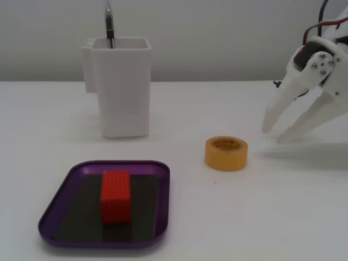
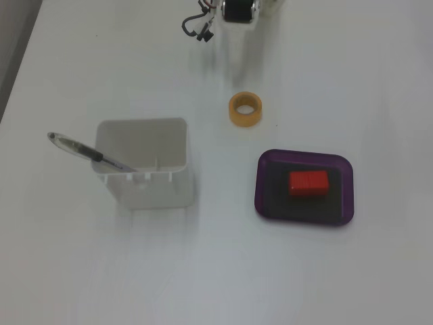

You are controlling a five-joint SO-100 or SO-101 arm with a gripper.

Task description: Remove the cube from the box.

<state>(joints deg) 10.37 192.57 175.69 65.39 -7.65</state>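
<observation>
The red cube (image 1: 115, 196) lies in the middle of the purple box (image 1: 53, 213) at the front left of the table in a fixed view. In the top-down fixed view the cube (image 2: 308, 183) rests on the dark bottom of the box (image 2: 261, 198) at the right. My white gripper (image 1: 275, 134) hangs at the far right, well away from the box. Its jaws are open and empty, tips pointing down-left just above the table. In the top-down view the arm's dark motor (image 2: 237, 9) and white gripper show at the top edge.
A yellow tape roll (image 1: 225, 158) lies between the gripper and the box; it also shows in the top-down view (image 2: 233, 112). A tall white container (image 1: 122, 92) with a pen (image 1: 109, 24) stands behind the box, and at the left in the top-down view (image 2: 155, 188).
</observation>
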